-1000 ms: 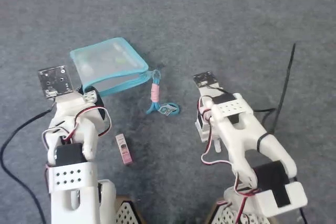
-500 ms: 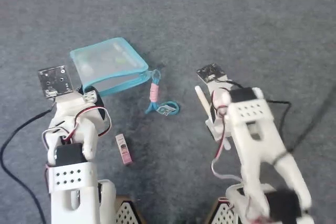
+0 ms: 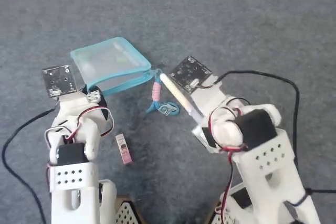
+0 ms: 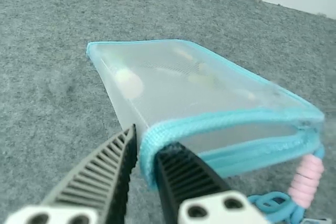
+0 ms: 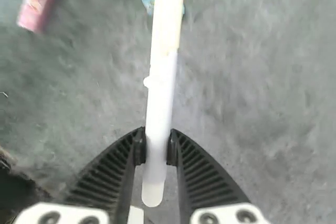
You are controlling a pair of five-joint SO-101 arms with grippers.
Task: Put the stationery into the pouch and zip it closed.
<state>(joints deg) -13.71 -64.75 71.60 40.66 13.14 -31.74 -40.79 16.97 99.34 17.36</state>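
While left fingers (image 4: 184,179) pinch the pouch (image 4: 199,93) by its rim, right fingers (image 5: 113,177) clamp white pen (image 5: 163,77)

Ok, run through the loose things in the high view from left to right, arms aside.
pouch → pink beads on its zip pull → white pen. Left out because they overlap others across the picture: the pink eraser, under the pouch's span, and the blue ring, under the beads and pen.

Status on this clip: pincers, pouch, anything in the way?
Left pincer shut on pouch rim. Right pincer shut on white pen, tip near pouch corner. Pink eraser loose; zip cord beside pen.
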